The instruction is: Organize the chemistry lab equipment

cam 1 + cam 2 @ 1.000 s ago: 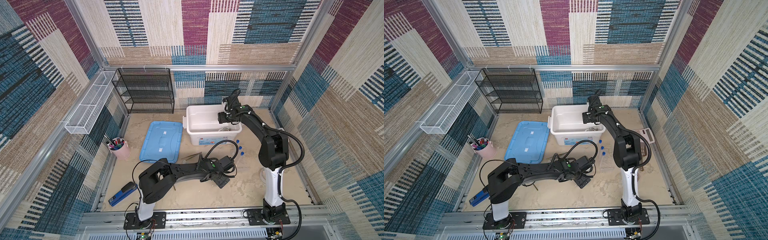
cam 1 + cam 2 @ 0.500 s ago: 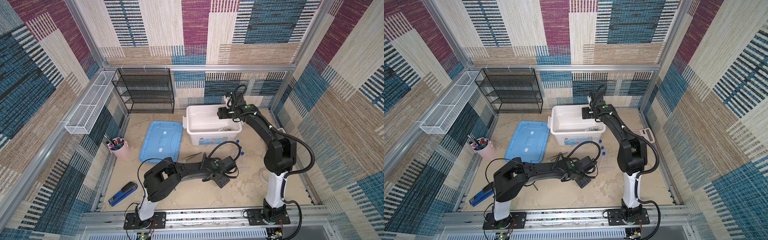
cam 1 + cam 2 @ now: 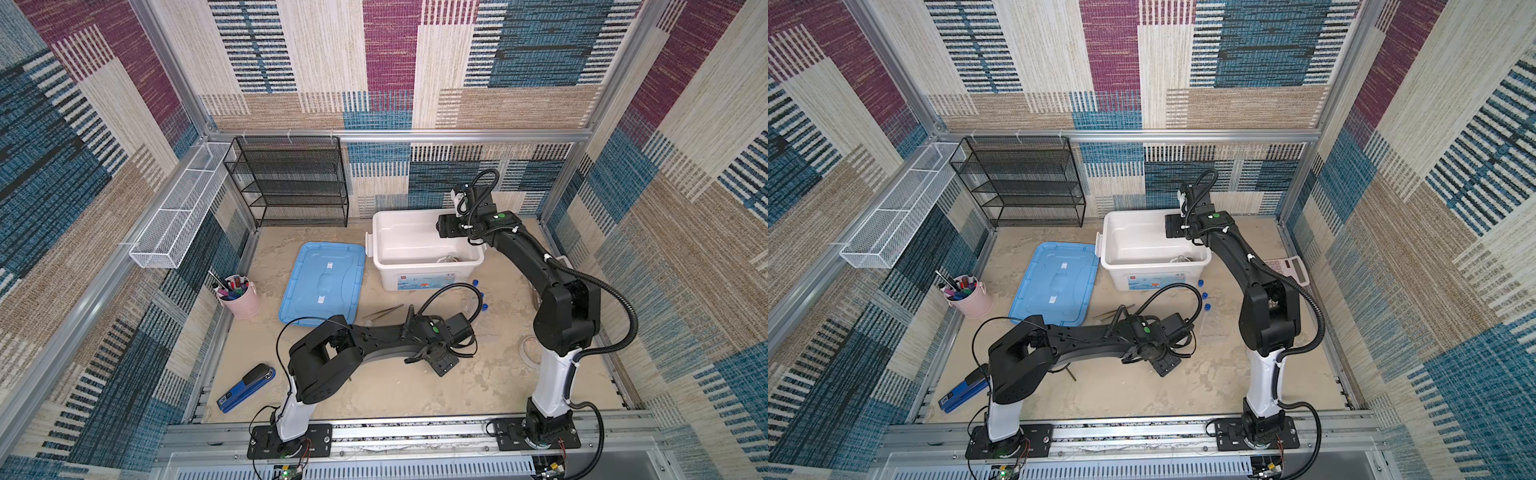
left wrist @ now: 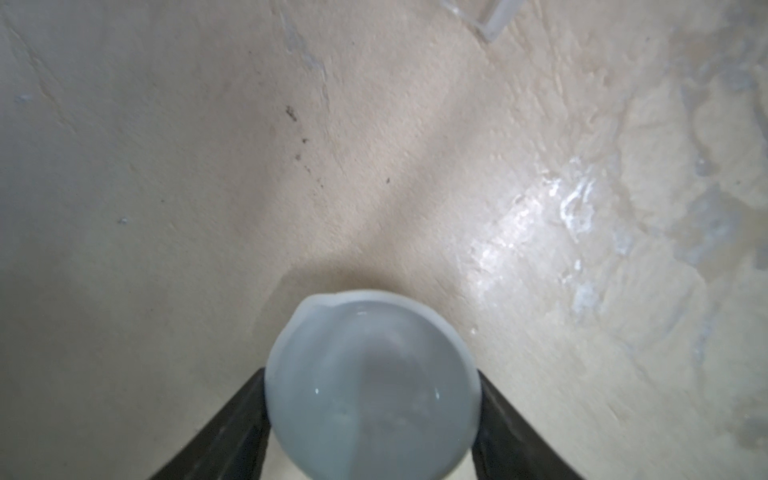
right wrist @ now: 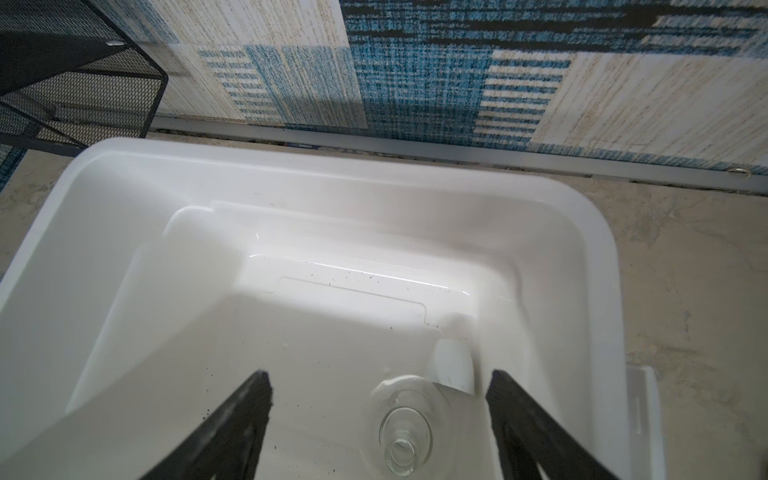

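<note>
A small white dish (image 4: 370, 386) with a pouring lip sits low on the beige table, and my left gripper (image 4: 371, 374) is closing on it, one black finger against each side. In both top views that gripper (image 3: 442, 361) points down at mid-table and hides the dish. My right gripper (image 5: 379, 376) hangs open over the white bin (image 5: 332, 166). Under it a small glass flask (image 5: 405, 432) stands upright beside a white pestle (image 5: 453, 368). Blue-capped test tubes (image 3: 482, 296) and thin tweezers (image 3: 382, 311) lie in front of the bin (image 3: 428, 276).
A blue lid (image 3: 324, 286) lies left of the bin. A pink cup of pens (image 3: 241, 299) and a blue stapler (image 3: 247, 388) are at the left. A black mesh shelf (image 3: 291, 183) stands at the back, and a calculator (image 3: 1287, 268) lies at the right wall.
The right gripper has risen a little over the bin as that arm's elbow swung back to the right. The left arm has shifted slightly to the right, its gripper staying low.
</note>
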